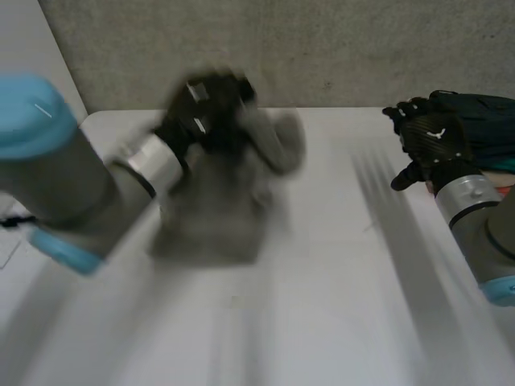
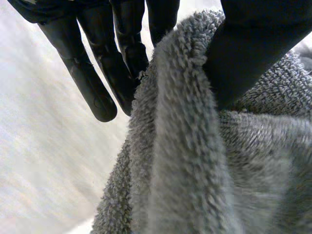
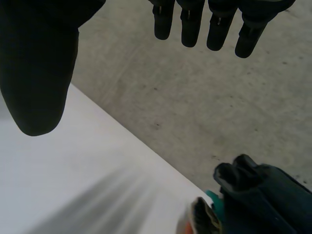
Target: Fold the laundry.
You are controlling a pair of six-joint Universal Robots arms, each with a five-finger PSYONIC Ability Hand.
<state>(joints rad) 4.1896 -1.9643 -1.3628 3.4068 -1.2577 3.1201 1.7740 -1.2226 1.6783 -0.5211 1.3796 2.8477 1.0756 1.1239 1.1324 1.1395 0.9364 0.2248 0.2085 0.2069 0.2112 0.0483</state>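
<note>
White table (image 1: 322, 305), grey wall (image 1: 322, 48)

Dim, soft light (table (image 1: 322, 322) brightest)

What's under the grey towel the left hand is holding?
Bare white table shows around the towel, which the left hand pinches between thumb and fingers. The patch directly beneath the towel is covered, so whatever lies there cannot be seen.

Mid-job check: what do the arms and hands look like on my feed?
Both the left arm and right arm are grey tubes with light-blue caps and a silver band at the wrist. The left hand and right hand are black, with slim round-tipped fingers and a broad, rounded thumb.
</note>
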